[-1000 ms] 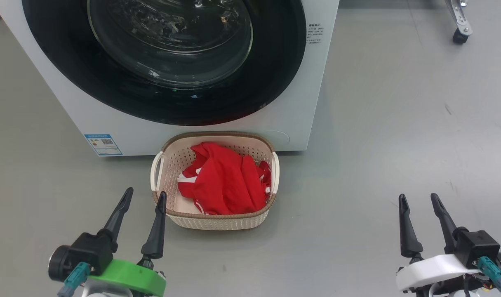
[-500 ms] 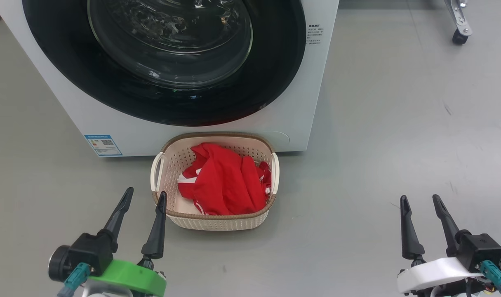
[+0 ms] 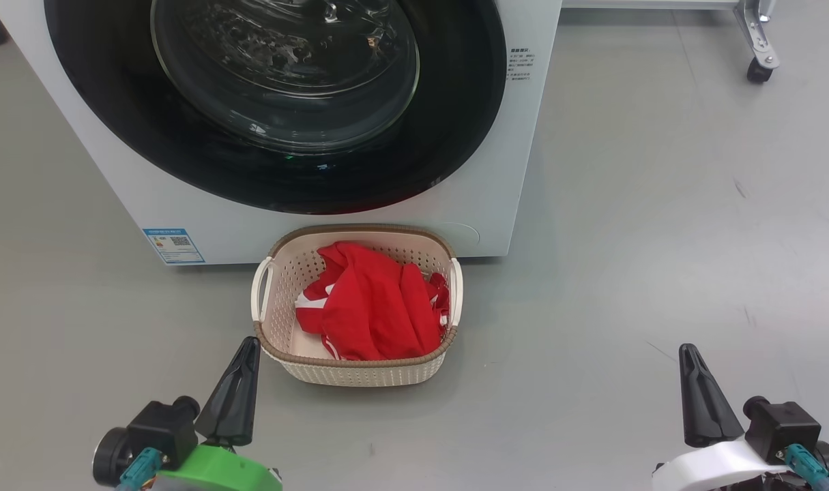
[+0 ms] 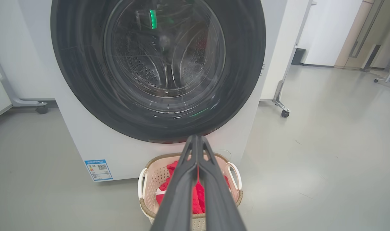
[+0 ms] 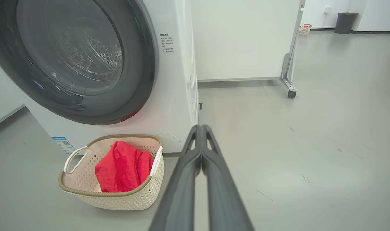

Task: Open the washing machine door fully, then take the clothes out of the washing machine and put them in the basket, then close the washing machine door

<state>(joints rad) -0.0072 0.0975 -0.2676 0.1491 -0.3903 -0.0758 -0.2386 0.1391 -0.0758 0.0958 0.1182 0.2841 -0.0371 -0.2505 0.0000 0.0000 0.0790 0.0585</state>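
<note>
The washing machine (image 3: 496, 198) (image 4: 85, 150) (image 5: 178, 80) stands ahead with its black round door (image 3: 284, 102) (image 4: 159, 70) (image 5: 76, 61) lying flush against the front. On the floor before it sits the cream basket (image 3: 356, 372) (image 4: 146, 183) (image 5: 117, 199), and red clothes (image 3: 373, 307) (image 4: 198, 199) (image 5: 122, 166) lie inside it. My left gripper (image 3: 249, 344) (image 4: 196, 138) hangs shut and empty just left of the basket's near corner. My right gripper (image 3: 687, 351) (image 5: 201, 127) is shut and empty over bare floor far to the right.
A blue label sticker (image 3: 173, 245) marks the machine's lower left front. A wheeled frame leg with a caster (image 3: 755, 68) (image 5: 290, 93) stands behind the machine on the right. Grey floor spreads wide on the right side.
Both grippers have gone from open to shut and dropped lower in the head view. The head camera has shifted slightly, so the whole scene sits a little lower.
</note>
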